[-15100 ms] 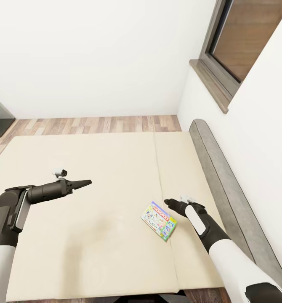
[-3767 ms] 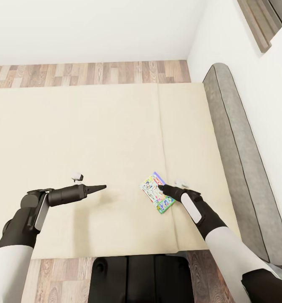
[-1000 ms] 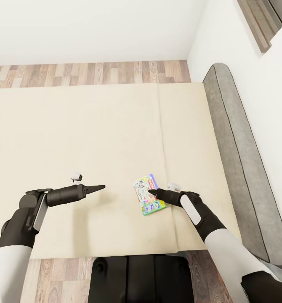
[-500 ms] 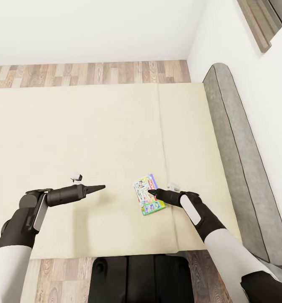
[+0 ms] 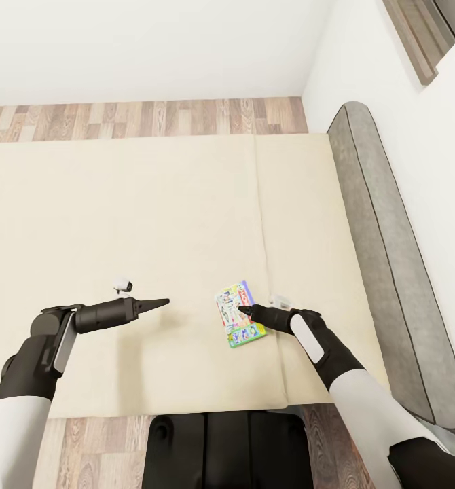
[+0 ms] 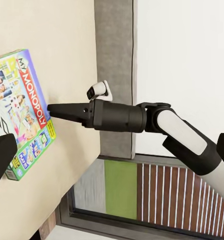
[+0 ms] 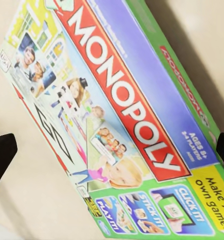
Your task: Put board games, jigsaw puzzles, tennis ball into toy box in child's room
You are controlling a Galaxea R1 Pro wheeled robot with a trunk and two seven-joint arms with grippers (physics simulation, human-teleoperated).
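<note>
Game box [image 5: 239,315] flat on bed [image 5: 119,231], near the seam, twd the headboard side. R gripper [image 5: 243,311] tip over the box's face; right wrist view has fingers wide apart, one off each side of the box lid, nothing pinched. L gripper [image 5: 161,301] idle, well apart, fingers wide open. To do it well, I'd judge: lower until fingers straddle the box edges, squeeze across the short width, lift level.
</note>
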